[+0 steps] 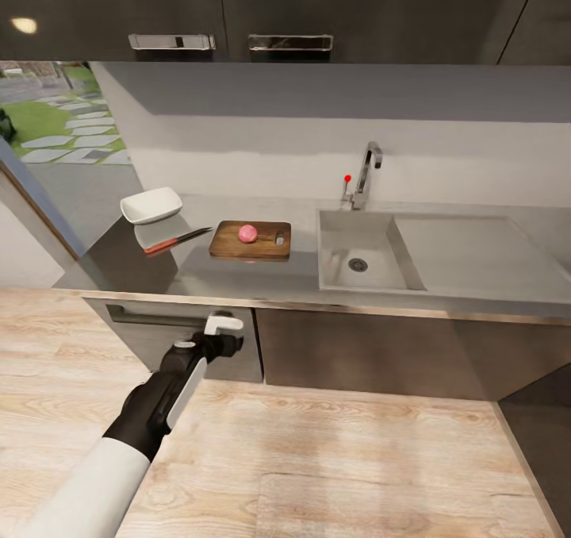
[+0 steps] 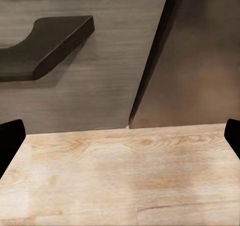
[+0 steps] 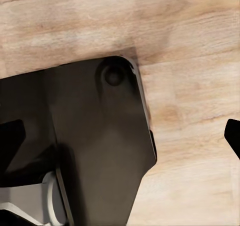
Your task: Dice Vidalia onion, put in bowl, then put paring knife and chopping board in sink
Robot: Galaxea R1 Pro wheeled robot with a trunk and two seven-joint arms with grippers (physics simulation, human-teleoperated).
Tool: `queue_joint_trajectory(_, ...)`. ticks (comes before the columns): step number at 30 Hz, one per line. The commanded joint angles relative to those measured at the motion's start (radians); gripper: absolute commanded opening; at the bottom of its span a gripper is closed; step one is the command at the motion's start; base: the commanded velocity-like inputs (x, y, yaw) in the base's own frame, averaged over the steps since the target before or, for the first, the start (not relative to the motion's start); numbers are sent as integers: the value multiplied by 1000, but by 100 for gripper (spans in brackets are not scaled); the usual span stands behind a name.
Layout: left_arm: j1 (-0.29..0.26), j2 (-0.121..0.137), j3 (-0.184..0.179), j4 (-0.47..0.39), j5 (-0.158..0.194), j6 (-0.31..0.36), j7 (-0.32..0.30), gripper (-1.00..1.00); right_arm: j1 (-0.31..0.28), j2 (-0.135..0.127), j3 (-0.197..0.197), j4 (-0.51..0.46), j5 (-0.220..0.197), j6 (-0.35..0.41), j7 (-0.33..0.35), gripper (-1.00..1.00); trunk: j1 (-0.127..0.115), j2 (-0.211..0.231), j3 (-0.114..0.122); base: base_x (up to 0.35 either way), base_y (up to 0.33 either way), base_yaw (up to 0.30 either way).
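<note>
My left gripper [image 1: 223,325] hangs low in front of the cabinets [image 1: 182,340], below the counter edge, with nothing in it; in the left wrist view its two fingertips [image 2: 11,136] sit far apart at the frame edges with only the wood floor [image 2: 125,171] between them, so it is open. In the right wrist view my right gripper [image 3: 120,136] points down at the floor over my own dark base [image 3: 100,146], fingers spread wide, empty as well.

Up on the countertop [image 1: 262,280], the paring knife [image 1: 176,241] lies just left of the chopping board [image 1: 251,240], red handle toward me and blade pointing toward the board. I judge it light, stiff and thin, lying flat on a glossy slab, so it could skate when I close on it; the red handle is the place to pinch, across its width.

The onion [image 1: 248,233] sits on the board, already out of the sink [image 1: 361,251]. It is round and smooth and probably rolls easily.

The white bowl [image 1: 151,205] stands farther back at the left corner, well clear of the board.
</note>
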Motion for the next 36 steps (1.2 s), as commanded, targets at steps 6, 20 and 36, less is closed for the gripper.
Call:
queue_joint_trajectory(6,96,24,-4,-1,11,-118,10,100,0,-2,5,-34,-9,15,-3,100,1,-2,-2,0,0,0)
queue_joint_trajectory(20,234,140,-143,-15,48,-351,16,100,0,-3,4,-40,-9,18,-5,100,1,-2,-2,0,0,0)
queue_joint_trajectory(36,280,386,-880,-289,599,-578,841,100,-1,-3,4,-40,-9,19,-5,100,1,-2,-2,0,0,0)
